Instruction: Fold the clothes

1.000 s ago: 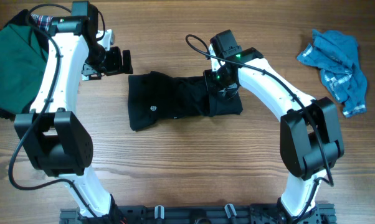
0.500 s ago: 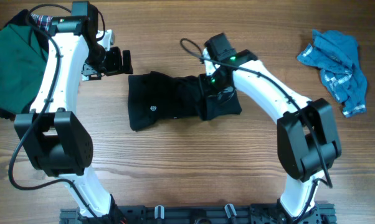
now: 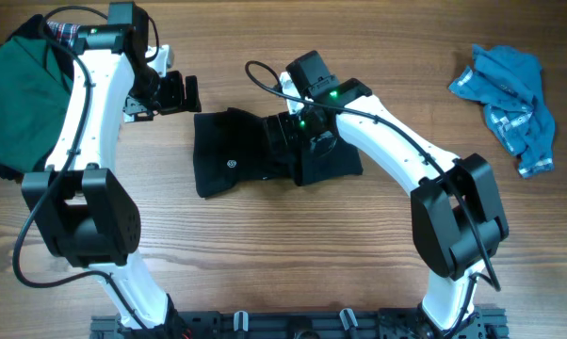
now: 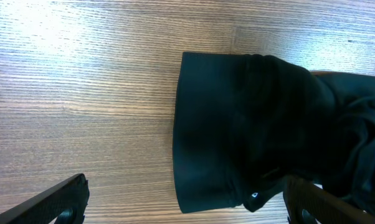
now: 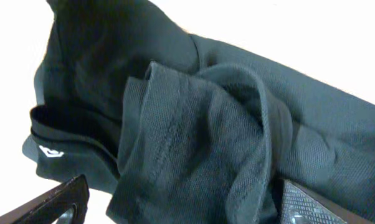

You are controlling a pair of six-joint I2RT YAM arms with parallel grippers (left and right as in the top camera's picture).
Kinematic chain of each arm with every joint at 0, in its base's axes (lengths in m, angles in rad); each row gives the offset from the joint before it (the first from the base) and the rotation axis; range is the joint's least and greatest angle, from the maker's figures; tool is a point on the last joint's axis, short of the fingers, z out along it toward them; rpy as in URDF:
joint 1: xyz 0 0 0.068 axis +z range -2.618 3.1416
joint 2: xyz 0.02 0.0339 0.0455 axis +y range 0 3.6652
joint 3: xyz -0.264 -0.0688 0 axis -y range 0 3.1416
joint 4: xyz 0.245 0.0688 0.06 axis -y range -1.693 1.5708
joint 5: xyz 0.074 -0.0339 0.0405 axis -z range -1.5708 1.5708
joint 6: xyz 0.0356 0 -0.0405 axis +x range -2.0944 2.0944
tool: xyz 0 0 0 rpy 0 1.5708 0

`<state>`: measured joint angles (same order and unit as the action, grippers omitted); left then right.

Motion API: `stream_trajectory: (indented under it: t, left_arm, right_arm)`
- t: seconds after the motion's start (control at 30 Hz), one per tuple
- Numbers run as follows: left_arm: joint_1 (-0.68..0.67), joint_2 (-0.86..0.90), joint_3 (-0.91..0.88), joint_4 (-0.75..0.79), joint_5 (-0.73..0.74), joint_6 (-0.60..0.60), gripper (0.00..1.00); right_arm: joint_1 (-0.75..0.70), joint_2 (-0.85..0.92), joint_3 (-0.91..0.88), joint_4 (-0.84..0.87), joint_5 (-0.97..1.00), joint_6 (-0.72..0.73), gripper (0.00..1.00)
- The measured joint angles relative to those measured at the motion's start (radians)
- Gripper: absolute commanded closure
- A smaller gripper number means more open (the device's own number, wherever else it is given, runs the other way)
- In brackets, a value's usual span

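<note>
Fold step on black cloth (image 3: 218, 174), which lies centre-left of the overhead frame on the table (image 3: 293, 254). Right gripper (image 3: 291, 141) sits low over the cloth's middle. In its wrist view the fingers (image 5: 60, 199) show at the two bottom corners, spread wide. A bunched ridge of fabric rises between them, and nothing looks pinched. Left gripper (image 3: 175, 92) hangs just off the cloth's upper left corner, jaws also spread and holding nothing. Its wrist view shows a straight cloth edge below and bare wood beside it. Small white logo (image 3: 233, 162) faces up on the left half. Green cloth (image 3: 15, 94) is piled at the upper left and blue cloth (image 3: 510, 99) at the upper right, both well apart and unfolded.

Judgement: the fold looks half made, with the right end doubled toward centre but lumpy. To do it well, close on the top layer only, at the edge of the ridge. Carry it flat across so that edge meets edge. Bring the left gripper down on the left corner to pin the cloth and stop it sliding. Release low, then smooth. Risk is grabbing both layers and dragging the whole piece.
</note>
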<state>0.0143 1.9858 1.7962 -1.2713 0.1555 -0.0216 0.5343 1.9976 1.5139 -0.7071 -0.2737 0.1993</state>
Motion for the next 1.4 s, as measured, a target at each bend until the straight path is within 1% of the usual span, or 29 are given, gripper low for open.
stream_trajectory:
  t: [0.23,0.37,0.47,0.57,0.63,0.73,0.8,0.87,0.93,1.1,1.23,1.27,1.3,1.33,1.37,1.4]
  left_arm:
    - [0.0,0.0,0.0,0.0,0.006,0.0,0.0]
    - [0.0,0.0,0.0,0.001,0.086,-0.002,0.0]
    - [0.0,0.0,0.0,-0.003,0.182,-0.019,0.0]
    - [0.0,0.0,-0.008,0.004,0.224,-0.042,0.0]
    - [0.0,0.0,-0.056,0.024,0.247,-0.05,0.0]
    - [0.0,-0.006,-0.17,0.098,0.277,-0.055,0.0]
    - [0.0,-0.006,-0.264,0.142,0.299,-0.06,0.0]
    - [0.0,-0.006,-0.3,0.179,0.315,-0.061,0.0]
    - [-0.002,-0.006,-0.303,0.201,0.323,-0.063,0.0]
    - [-0.043,-0.006,-0.303,0.271,0.359,-0.063,0.0]
    - [-0.114,-0.006,-0.304,0.33,0.37,-0.063,0.0]
    - [-0.13,-0.006,-0.304,0.341,0.37,-0.063,0.02]
    - [-0.145,-0.006,-0.304,0.345,0.371,-0.063,0.06]
    - [-0.154,-0.006,-0.304,0.348,0.371,-0.063,0.19]
    - [-0.162,-0.006,-0.304,0.349,0.371,-0.062,0.51]
    - [-0.167,-0.006,-0.304,0.349,0.372,-0.063,0.85]
  right_arm:
    - [-0.004,0.0,0.016,0.001,0.014,-0.022,0.01]
    - [-0.041,0.0,0.142,-0.115,0.016,-0.037,0.01]
    - [-0.096,0.0,0.25,-0.207,0.019,-0.048,0.01]
    - [-0.169,-0.001,0.307,-0.273,0.019,-0.071,0.01]
    - [-0.223,-0.001,0.31,-0.319,0.02,-0.093,0.01]
    - [-0.261,-0.001,0.31,-0.357,0.02,-0.114,0.01]
    - [-0.26,-0.001,0.31,-0.385,0.019,-0.123,0.01]
    - [-0.25,-0.001,0.309,-0.412,0.02,-0.131,0.0]
    - [-0.244,-0.003,0.296,-0.409,0.02,-0.134,0.01]
    - [-0.242,-0.006,0.185,-0.417,0.022,-0.134,0.01]
    - [-0.195,-0.006,0.179,-0.409,0.098,-0.137,0.0]
    - [-0.177,-0.006,0.179,-0.399,0.119,-0.137,0.01]
    - [-0.162,-0.006,0.179,-0.391,0.129,-0.137,0.04]
    - [-0.151,-0.006,0.179,-0.385,0.137,-0.133,0.07]
    - [-0.146,-0.006,0.179,-0.38,0.143,-0.128,0.16]
    - [-0.147,-0.006,0.179,-0.372,0.15,-0.121,0.24]
